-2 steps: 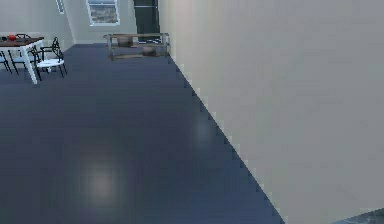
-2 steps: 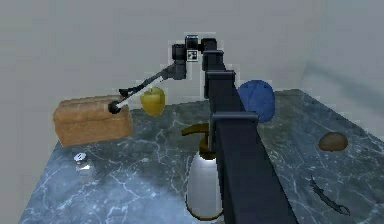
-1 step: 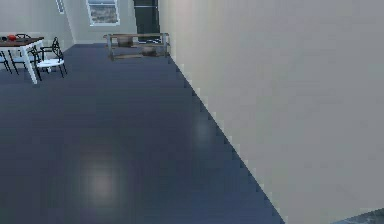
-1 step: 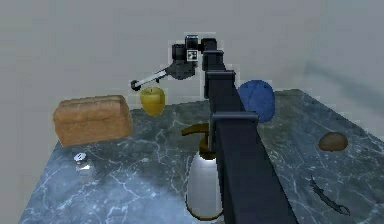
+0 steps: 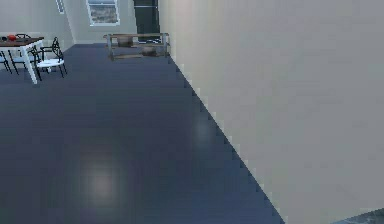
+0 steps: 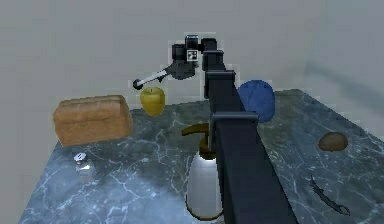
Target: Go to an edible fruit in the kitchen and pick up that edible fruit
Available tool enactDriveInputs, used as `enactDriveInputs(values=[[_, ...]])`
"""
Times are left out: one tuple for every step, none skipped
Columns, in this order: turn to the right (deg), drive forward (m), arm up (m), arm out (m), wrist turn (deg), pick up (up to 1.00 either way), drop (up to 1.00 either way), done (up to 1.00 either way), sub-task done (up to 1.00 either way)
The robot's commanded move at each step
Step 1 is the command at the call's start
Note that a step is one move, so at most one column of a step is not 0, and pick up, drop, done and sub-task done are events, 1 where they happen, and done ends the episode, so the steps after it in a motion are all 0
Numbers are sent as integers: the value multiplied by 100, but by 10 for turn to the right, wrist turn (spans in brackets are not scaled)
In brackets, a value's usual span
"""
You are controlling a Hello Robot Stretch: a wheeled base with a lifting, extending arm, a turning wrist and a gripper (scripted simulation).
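A yellow apple [image 6: 152,98] shows near the back edge of a dark marble countertop [image 6: 140,165] in the arm side view. The gripper [image 6: 146,84] reaches out at the end of the dark arm [image 6: 235,130], and its thin fingers [image 6: 150,78] end right at the top of the apple. The apple's base lies close to the counter's back edge, so I cannot tell whether the gripper holds it or it rests on the counter.
On the counter are a brown bread loaf [image 6: 93,118], a blue round thing [image 6: 258,98], a white spray bottle [image 6: 204,180] and a brown lump [image 6: 333,141]. In the forward view a pale wall [image 5: 290,90] runs along the right, with a dining table [image 5: 20,45] and a low shelf [image 5: 137,45] farther off.
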Motion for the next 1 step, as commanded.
enactDriveInputs(values=[[0, 0, 0, 0, 0, 100, 0, 0, 0]])
